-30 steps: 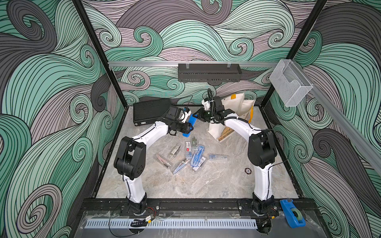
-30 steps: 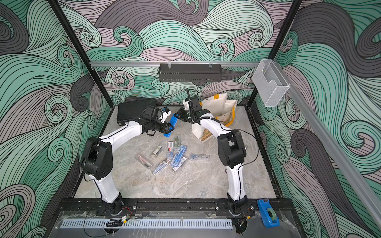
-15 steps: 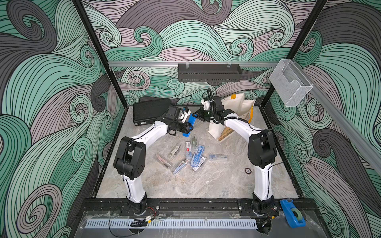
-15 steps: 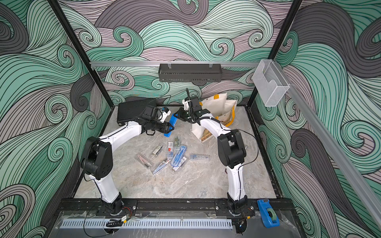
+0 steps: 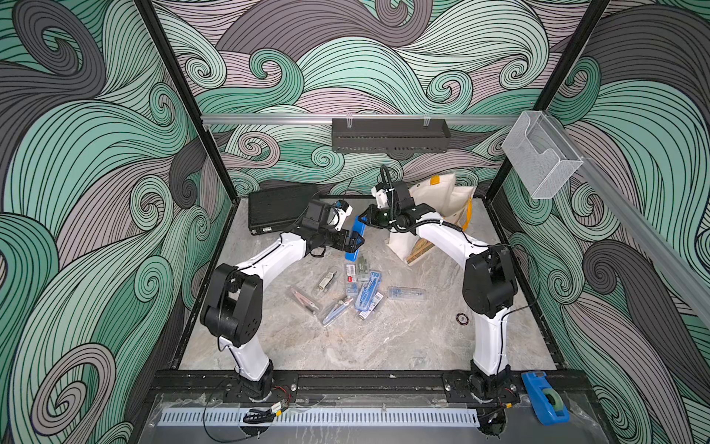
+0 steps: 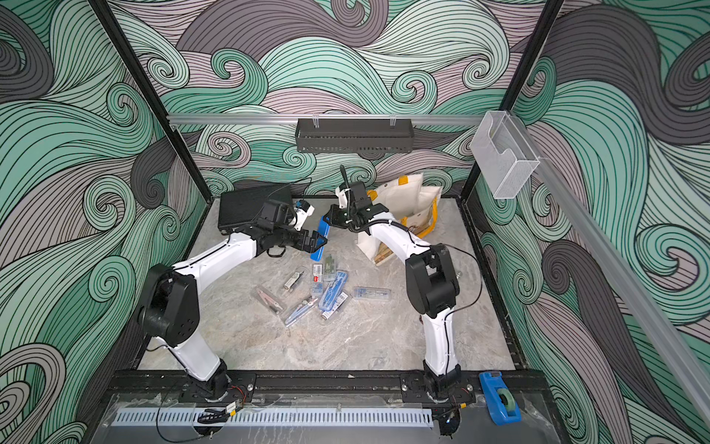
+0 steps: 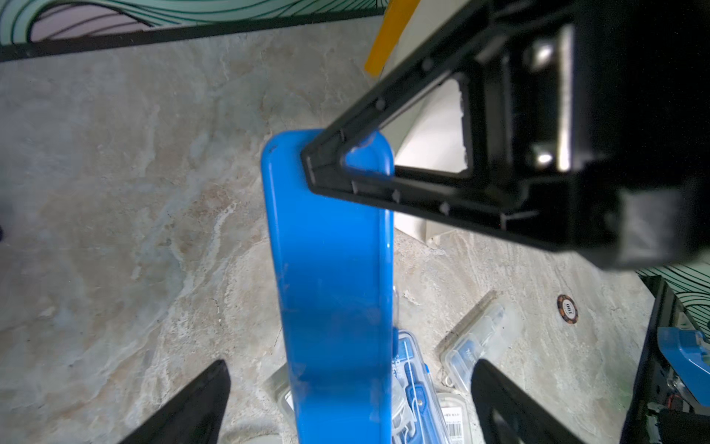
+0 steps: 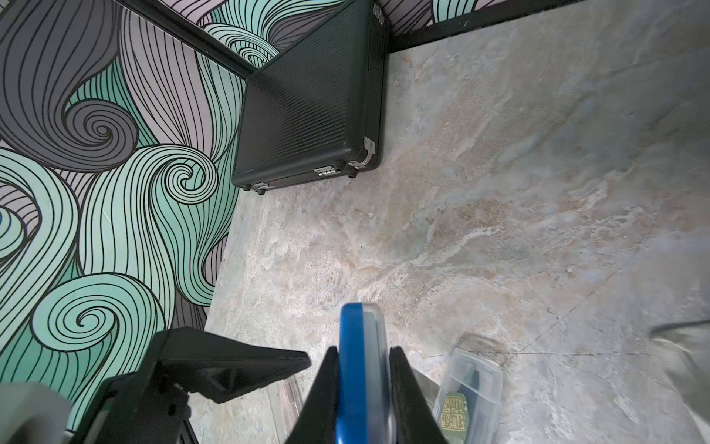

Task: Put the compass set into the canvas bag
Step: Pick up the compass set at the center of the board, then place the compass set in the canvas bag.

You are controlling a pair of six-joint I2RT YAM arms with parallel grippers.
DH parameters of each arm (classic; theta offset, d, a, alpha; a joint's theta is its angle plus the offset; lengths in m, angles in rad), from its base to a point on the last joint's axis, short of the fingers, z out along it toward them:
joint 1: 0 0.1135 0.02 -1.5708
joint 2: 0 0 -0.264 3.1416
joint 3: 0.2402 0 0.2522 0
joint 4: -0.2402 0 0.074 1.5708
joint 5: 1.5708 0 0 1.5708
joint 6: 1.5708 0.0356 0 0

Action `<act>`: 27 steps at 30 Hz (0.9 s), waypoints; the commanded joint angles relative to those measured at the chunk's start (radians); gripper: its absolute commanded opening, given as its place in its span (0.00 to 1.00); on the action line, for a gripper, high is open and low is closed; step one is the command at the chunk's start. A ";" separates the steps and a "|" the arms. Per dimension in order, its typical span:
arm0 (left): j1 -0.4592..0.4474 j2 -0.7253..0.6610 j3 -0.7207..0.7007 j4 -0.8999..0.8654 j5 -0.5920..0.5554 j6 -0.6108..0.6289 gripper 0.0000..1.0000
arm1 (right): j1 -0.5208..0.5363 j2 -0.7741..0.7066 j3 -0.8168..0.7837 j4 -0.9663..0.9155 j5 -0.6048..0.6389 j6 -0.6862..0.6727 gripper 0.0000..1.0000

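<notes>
The compass set, a blue case with a clear lid [image 5: 355, 238] [image 6: 320, 240], hangs upright above the table between the two arms. My right gripper [image 8: 363, 351] is shut on its upper end [image 8: 361, 326]; in the left wrist view its black fingers [image 7: 330, 169] pinch the case's top. My left gripper [image 7: 349, 369] stands open, one finger on each side of the case [image 7: 330, 269] with a gap on both sides. The canvas bag [image 5: 434, 200] [image 6: 403, 200], off-white with yellow straps, sits at the back right behind the right arm.
A black briefcase [image 5: 280, 207] [image 8: 315, 107] lies at the back left. Several other clear compass cases [image 5: 361, 284] are scattered mid-table under the held one. A small chip [image 5: 462, 318] lies near the right arm's base. A blue tape dispenser [image 5: 545, 398] sits on the front rail.
My left gripper has opened and let go of the blue case. The right gripper has stayed shut on it, and both arms have shifted slightly.
</notes>
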 commanded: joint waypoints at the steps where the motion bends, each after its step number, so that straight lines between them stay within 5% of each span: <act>1: 0.012 -0.097 -0.045 0.111 0.027 -0.048 0.99 | -0.005 -0.069 0.055 -0.030 0.054 -0.047 0.08; 7: 0.011 -0.182 -0.115 0.208 0.118 -0.107 0.99 | -0.042 -0.109 0.135 -0.082 0.053 -0.062 0.08; 27: 0.009 -0.247 -0.252 0.311 0.093 -0.208 0.99 | -0.365 -0.266 0.258 -0.159 0.199 -0.165 0.07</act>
